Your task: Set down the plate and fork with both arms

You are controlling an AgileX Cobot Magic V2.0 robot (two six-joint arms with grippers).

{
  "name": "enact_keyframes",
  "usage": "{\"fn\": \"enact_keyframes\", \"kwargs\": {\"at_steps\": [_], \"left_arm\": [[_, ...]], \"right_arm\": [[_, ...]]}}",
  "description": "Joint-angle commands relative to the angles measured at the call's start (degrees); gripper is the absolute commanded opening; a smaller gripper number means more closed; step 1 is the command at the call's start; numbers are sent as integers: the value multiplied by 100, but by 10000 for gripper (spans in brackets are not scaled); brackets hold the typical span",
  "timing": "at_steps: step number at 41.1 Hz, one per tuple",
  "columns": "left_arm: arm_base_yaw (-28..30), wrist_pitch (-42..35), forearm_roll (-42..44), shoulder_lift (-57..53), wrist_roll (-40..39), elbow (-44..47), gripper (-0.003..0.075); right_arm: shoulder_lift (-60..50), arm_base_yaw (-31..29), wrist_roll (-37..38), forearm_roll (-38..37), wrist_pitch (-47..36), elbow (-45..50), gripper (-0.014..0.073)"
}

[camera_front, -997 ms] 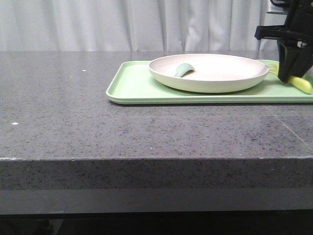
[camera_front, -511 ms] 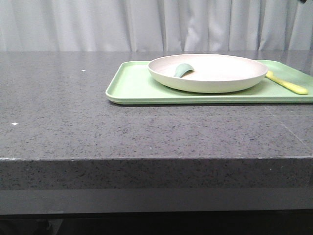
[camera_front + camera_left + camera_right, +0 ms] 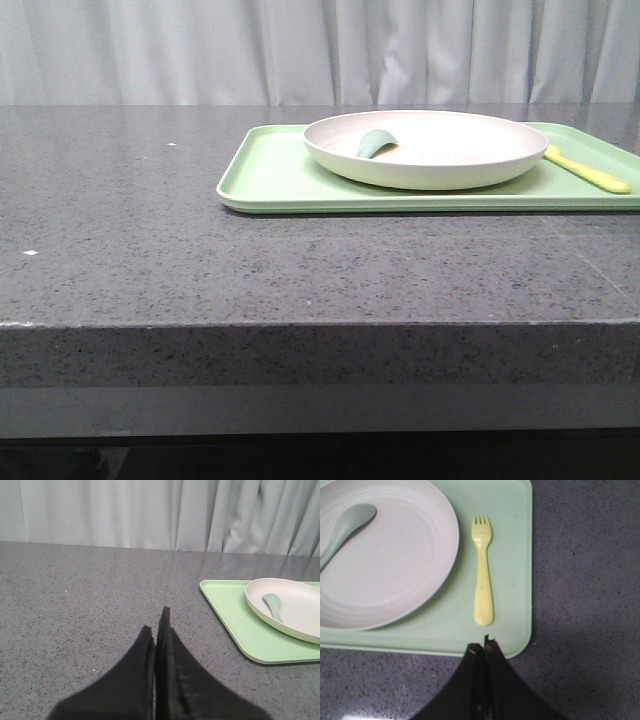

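Where grey speckled counter (image 3: 150,250) spreads, white curtain (image 3: 150,50)

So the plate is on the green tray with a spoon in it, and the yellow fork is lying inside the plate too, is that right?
Not quite. The fork is not in the plate; it lies flat on the green tray beside the plate, clear of its rim. The right wrist view shows this best. The rest holds: the plate sits on the tray with the spoon in it.

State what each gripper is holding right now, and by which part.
Nothing is held. The left gripper and right gripper are both shut and empty; the fork lies on the tray beside the plate.
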Motion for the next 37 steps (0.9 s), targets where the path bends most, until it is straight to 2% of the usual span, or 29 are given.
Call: {"fn": "enact_keyframes", "kwargs": {"at_steps": [1,9,17,26,37], "left_arm": [[0,-477,-57,52,-6,-154,-18],[0,-477,-57,52,-6,-154,-18],[0,-477,-57,52,-6,-154,-18],[0,-477,-57,52,-6,-154,-18],[0,-484,-57,52,-6,-154,-18]], "right_arm": [[-850,-2,-240,6,-1069,755,-69],[-2701,-2,-240,6,-2403,2516,-69],[-4494,-2,-240,6,-2708,3596,-69],[-5590,-2,-240,6,-2722,3969,-69],[-5673,-2,-240,6,-2714,3969,-69]]}}
